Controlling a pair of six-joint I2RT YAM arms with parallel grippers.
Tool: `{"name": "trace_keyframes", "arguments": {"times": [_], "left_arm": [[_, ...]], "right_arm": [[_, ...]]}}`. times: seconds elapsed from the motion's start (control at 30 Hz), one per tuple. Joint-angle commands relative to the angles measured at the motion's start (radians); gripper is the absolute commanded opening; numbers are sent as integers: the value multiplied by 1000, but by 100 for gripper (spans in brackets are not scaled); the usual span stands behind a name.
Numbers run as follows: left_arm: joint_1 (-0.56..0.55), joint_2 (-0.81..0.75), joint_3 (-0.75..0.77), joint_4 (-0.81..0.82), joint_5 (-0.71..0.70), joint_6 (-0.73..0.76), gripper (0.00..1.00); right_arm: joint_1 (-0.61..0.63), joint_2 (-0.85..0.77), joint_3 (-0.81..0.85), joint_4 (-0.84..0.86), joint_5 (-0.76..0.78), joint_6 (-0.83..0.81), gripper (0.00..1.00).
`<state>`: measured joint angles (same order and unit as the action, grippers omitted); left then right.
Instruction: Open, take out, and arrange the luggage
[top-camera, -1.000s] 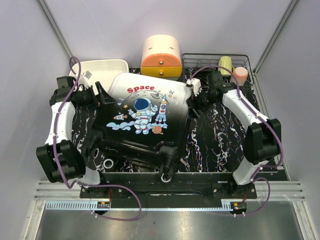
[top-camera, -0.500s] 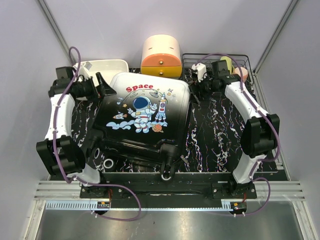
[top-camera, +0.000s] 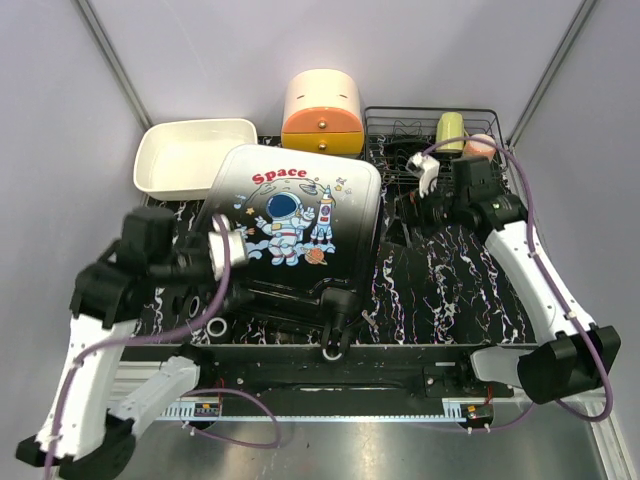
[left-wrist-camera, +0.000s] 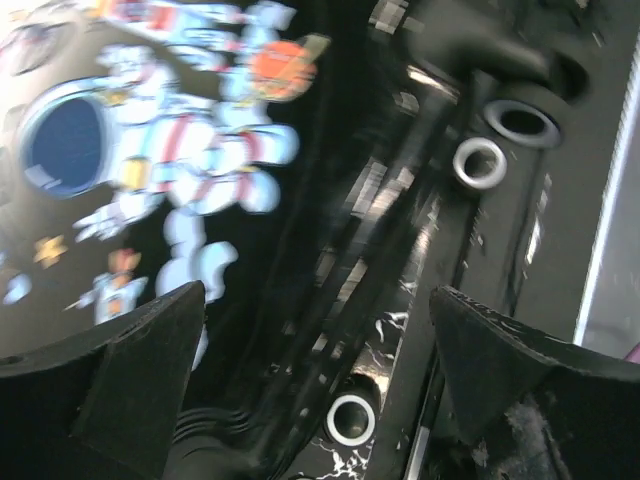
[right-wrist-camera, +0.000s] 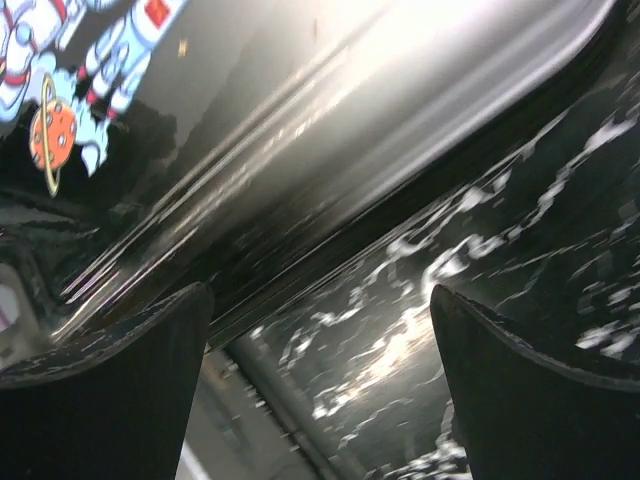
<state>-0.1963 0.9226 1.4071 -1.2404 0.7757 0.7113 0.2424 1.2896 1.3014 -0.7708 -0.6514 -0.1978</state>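
Observation:
The luggage (top-camera: 290, 225) lies flat and closed on the black marbled mat, astronaut print and red "Space" lettering up, wheels toward the near edge. My left gripper (top-camera: 232, 262) is open and empty above its near-left part. In the left wrist view the gripper (left-wrist-camera: 315, 390) has its jaws wide apart over the blurred print (left-wrist-camera: 150, 150) and white-rimmed wheels (left-wrist-camera: 352, 420). My right gripper (top-camera: 400, 212) is open and empty beside the luggage's right edge. In the right wrist view the gripper (right-wrist-camera: 320, 385) frames the glossy shell (right-wrist-camera: 250, 150) and the mat.
A white rectangular tray (top-camera: 190, 155) stands at the back left, a cream-and-orange cylindrical box (top-camera: 322, 112) at the back middle. A wire rack (top-camera: 400, 125) at the back right holds a yellow-green cup (top-camera: 451, 128) and a pink cup (top-camera: 482, 146). Purple cables loop off both arms.
My left arm has pulled back from the luggage's far-left corner to its near-left side. My right arm has moved a little away from the luggage's far-right corner. Both wrist views are motion-blurred.

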Motion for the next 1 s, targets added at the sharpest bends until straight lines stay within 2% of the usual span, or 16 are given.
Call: {"name": "trace_keyframes", "arguments": {"times": [0.0,0.03,0.1,0.13,0.17,0.3,0.33,0.4,0.47,0.53,0.6,0.67,0.8,0.83,0.9,0.97], "left_arm": [[-299,-91,-190,123,-313,74,99],[-418,-120,-221,154,-431,76,99],[-529,-159,-307,280,-551,92,99],[-622,-175,-330,315,-640,106,99],[-664,-201,-351,393,-680,122,99],[-877,-240,-482,516,-785,224,99],[-914,-245,-517,547,-890,246,99],[-1006,-260,-639,706,-996,315,99],[-1040,-266,-713,868,-1099,381,99],[-1048,-236,-773,962,-1165,390,99],[-1014,-177,-746,1024,-1191,340,99],[-958,-147,-697,1001,-1138,288,97],[-717,-56,-576,983,-1029,264,94],[-689,-39,-559,964,-964,269,93],[-642,-41,-540,960,-925,283,93],[-632,-60,-528,886,-857,300,93]], "right_arm": [[5,-58,-121,-56,-77,192,100],[5,-76,-138,-64,-80,192,100],[5,-88,-175,-71,-62,219,100],[5,-96,-183,-85,-62,224,100],[5,-99,-192,-88,-71,241,100],[6,-95,-214,-71,-83,284,100],[6,-81,-217,-70,-85,288,100],[5,-67,-232,-68,-102,302,100],[5,-56,-249,-64,-126,313,100],[5,-55,-255,-56,-129,316,100],[5,-47,-255,-58,-134,316,100],[2,-44,-249,-58,-129,310,100],[0,-39,-240,-55,-139,279,100],[-3,-36,-240,-47,-140,270,100],[-3,-35,-231,-36,-145,253,100],[-6,-33,-177,-35,-133,119,99]]}}
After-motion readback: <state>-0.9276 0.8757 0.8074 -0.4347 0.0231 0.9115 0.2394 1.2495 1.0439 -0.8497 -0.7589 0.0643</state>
